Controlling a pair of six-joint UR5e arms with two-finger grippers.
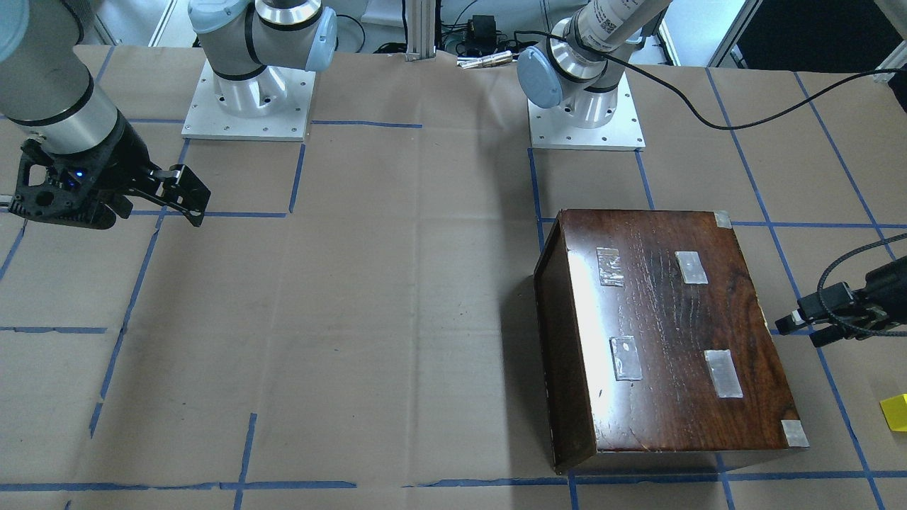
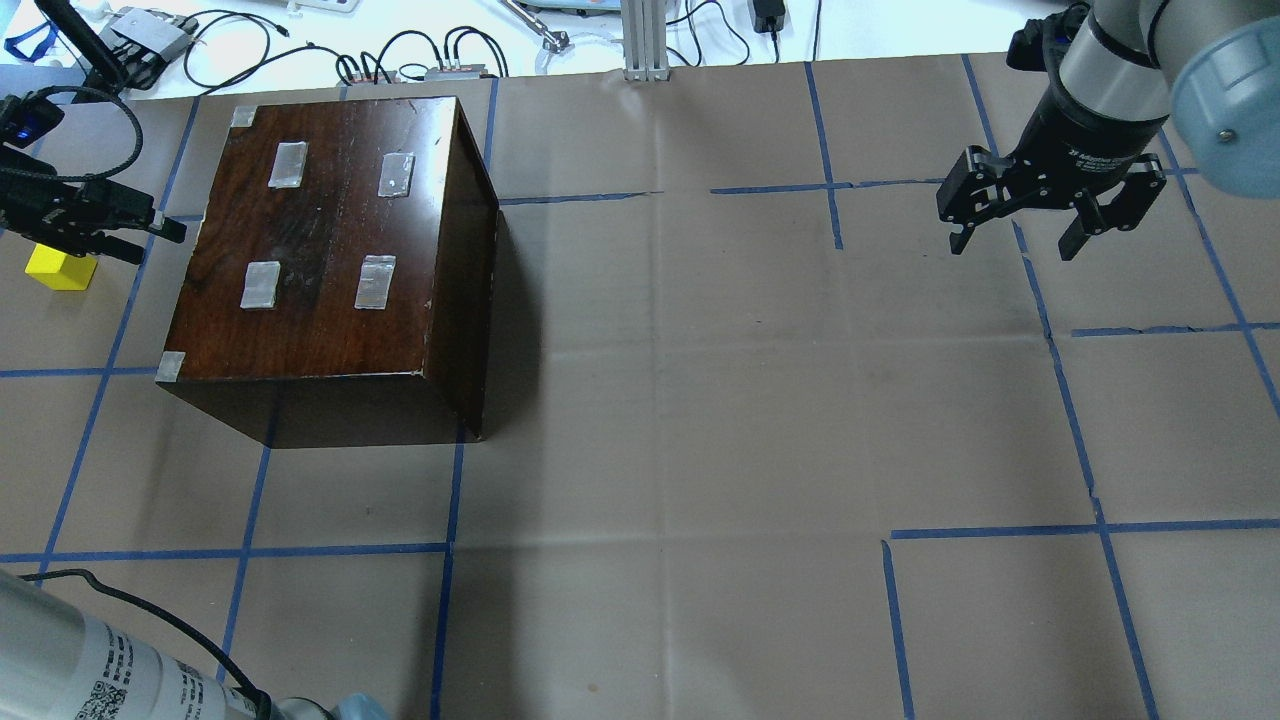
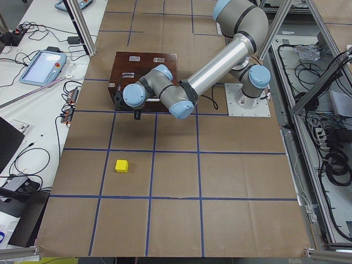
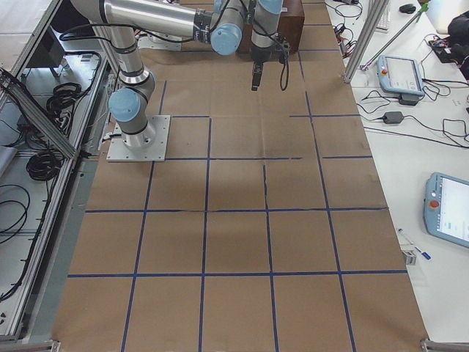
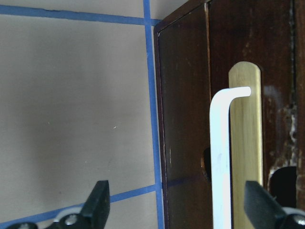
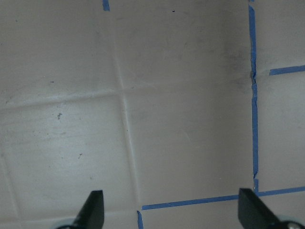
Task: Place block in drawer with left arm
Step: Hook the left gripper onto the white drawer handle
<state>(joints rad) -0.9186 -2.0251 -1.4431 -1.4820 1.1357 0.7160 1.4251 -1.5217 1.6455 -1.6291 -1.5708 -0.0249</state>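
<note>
Black fingertips [image 5: 99,202] of the left pincer [image 5: 178,206] frame the left wrist view. They are spread wide with nothing between them and face the cabinet [image 5: 183,119] front, where a thin white handle [image 5: 221,157] on a brass plate [image 5: 245,143] sits closer to one finger than the other. No pale drawer tray shows, so the drawer seems shut. The main risk is a pull taken off-centre: a finger could strike the plate or slip off the thin handle, or the whole cabinet could slide over the table rather than the drawer coming out. From overhead, the block [image 2: 60,268] lies on the table [image 2: 700,400] near the pincer and behind it, on the side away from the cabinet, so an arm backing out with the drawer could knock it. The right pincer [image 2: 1012,245] hangs wide and empty, well apart. The front-facing view shows the block at the frame's edge, apart from the fingers and ungrasped. The left side view shows it lying alone on the table, nearer the camera than the arm.
</note>
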